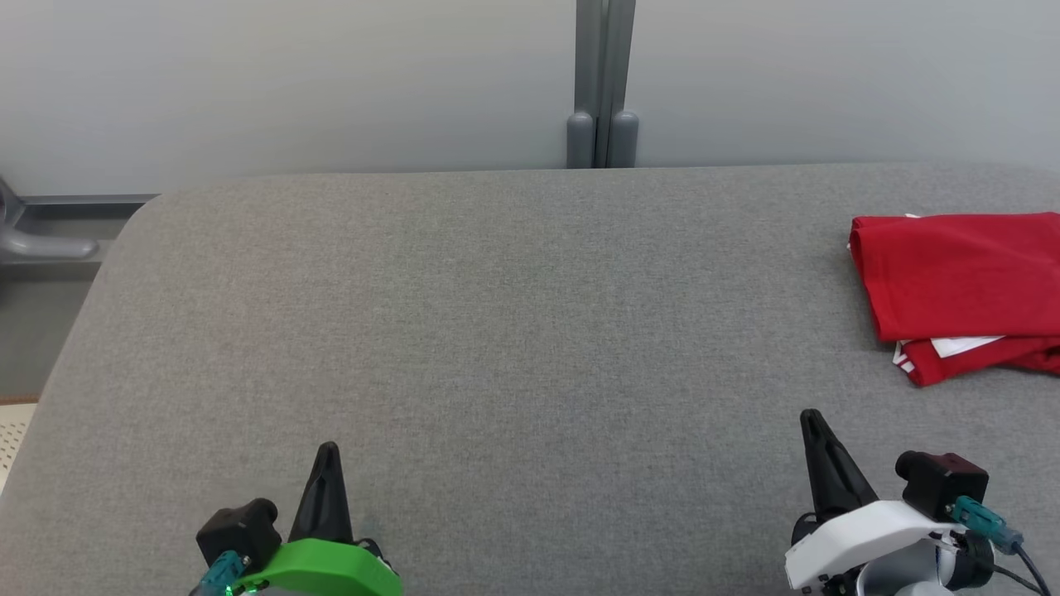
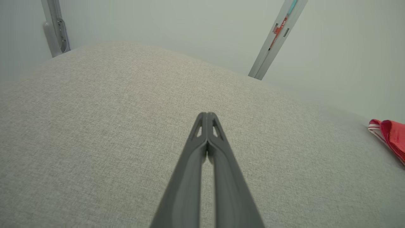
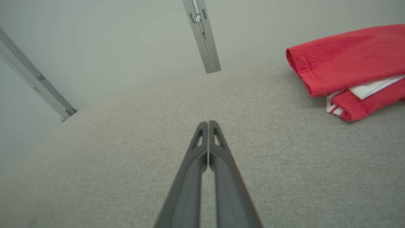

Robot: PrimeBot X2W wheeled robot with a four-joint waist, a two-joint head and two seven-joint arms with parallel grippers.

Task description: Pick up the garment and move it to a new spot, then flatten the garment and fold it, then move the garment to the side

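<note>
Garment [image 1: 952,281]: one, red with white trim, folded, lying at the far right of the grey desk [image 1: 497,331]. Two pincers at the near edge, left pincer [image 1: 328,449] and right pincer [image 1: 811,418], both closed, empty, apart from it.

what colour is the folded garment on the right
The garment is red, with white and red-striped trim peeking out underneath; best seen in the right wrist view.
</note>
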